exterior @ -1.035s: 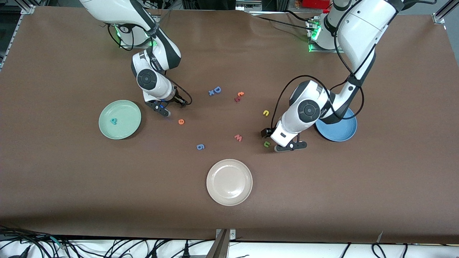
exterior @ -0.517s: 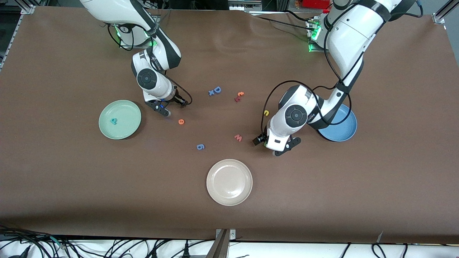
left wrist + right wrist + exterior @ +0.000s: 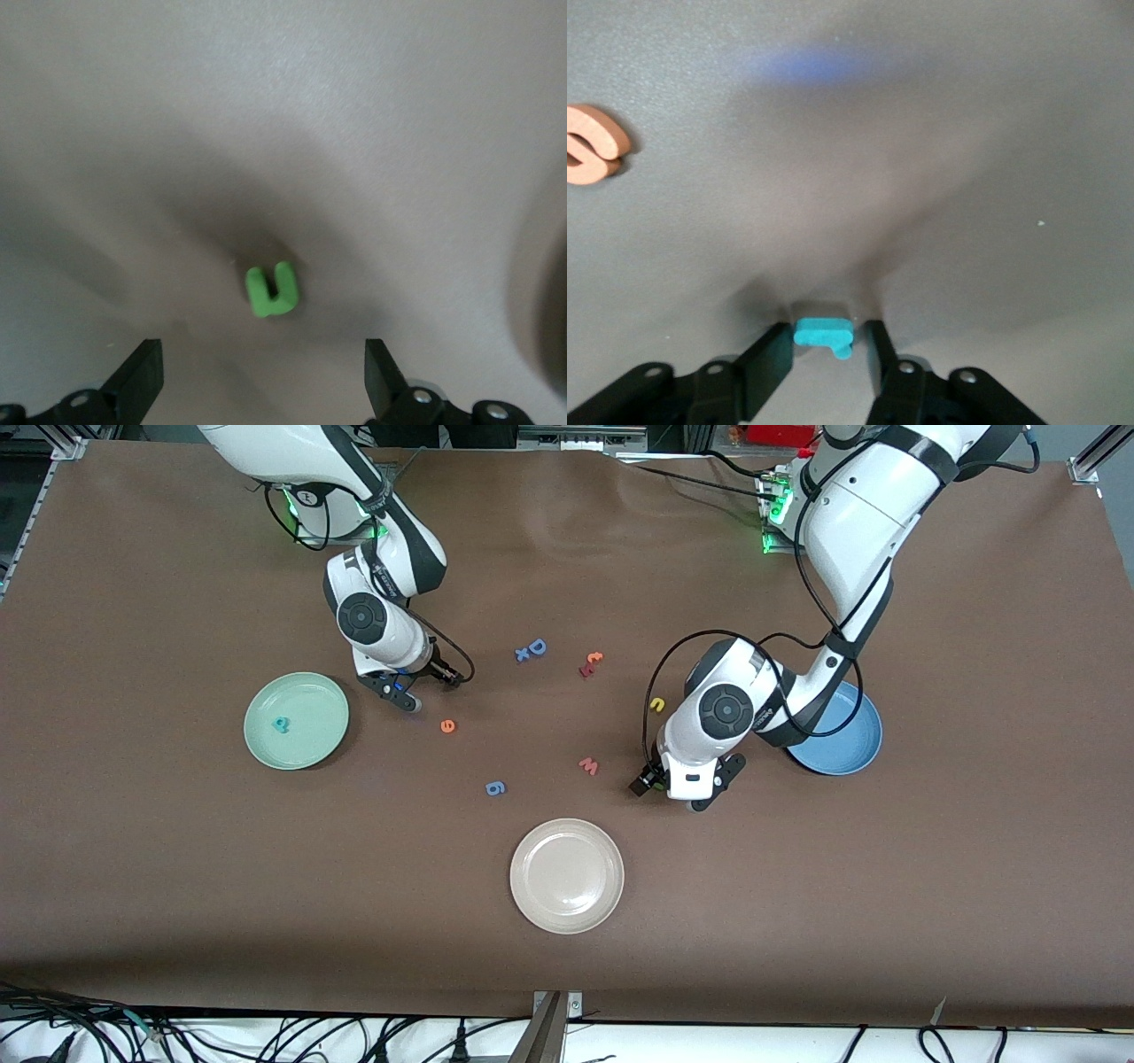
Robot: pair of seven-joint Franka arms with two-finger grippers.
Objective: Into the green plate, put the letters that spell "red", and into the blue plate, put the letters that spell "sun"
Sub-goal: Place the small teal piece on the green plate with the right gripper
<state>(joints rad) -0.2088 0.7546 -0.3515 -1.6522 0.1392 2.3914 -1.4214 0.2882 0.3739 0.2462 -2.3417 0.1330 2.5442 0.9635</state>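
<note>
Right wrist view: my right end effector point(image 3: 824, 354) is still closing around the teal r point(image 3: 824, 334) at the table; left end effector point(image 3: 264, 376), fingers apart, straddles the green n point(image 3: 272, 290); I'd lower squarely before pinching.

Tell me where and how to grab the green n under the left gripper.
The green n lies flat on the table, centred between the open fingers of the left gripper hovering over it. Probably best to come straight down and pinch across its two outer legs: those sides look straight and parallel, and no other letter crowds it.
</note>
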